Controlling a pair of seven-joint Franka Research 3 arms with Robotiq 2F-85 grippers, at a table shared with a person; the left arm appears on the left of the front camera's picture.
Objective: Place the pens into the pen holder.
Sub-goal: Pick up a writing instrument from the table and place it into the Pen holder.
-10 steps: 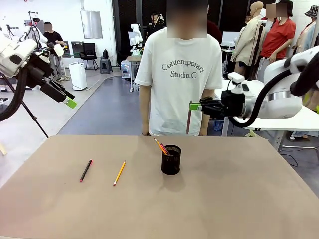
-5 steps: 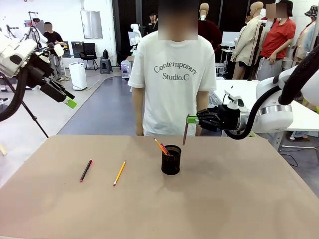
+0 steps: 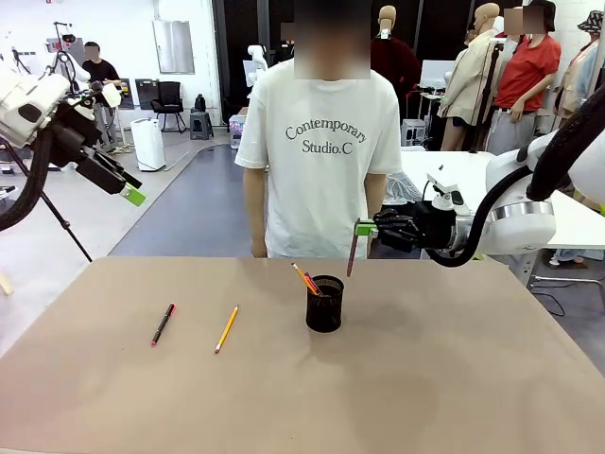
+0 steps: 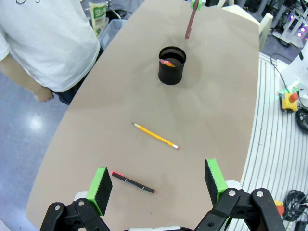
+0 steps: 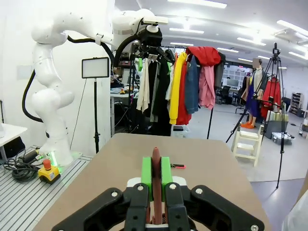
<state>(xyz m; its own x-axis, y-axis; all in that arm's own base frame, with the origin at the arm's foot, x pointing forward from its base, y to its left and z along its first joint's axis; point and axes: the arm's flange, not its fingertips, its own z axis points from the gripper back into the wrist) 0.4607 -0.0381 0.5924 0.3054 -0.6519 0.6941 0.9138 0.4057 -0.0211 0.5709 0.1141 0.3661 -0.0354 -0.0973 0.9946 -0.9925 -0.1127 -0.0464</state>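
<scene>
While the right gripper (image 3: pixel 361 227) pinches a brownish pen (image 3: pixel 352 255) hanging below its jaws near the pen holder (image 3: pixel 324 305), the left gripper (image 4: pixel 158 182) stands wide open, empty.

The brown desk (image 3: pixel 454 378) stands on a shiny grey floor (image 3: pixel 189 213) in a big open hall with white walls (image 3: pixel 128 33). A black office chair (image 3: pixel 170 99) sits by the far wall, and a white table (image 3: pixel 581 229) stands off to the right. Strip lights (image 5: pixel 202 4) glow overhead. A rack of coloured clothes (image 5: pixel 178 86) and a white step stool (image 5: pixel 248 143) stand beyond the desk's end.
</scene>
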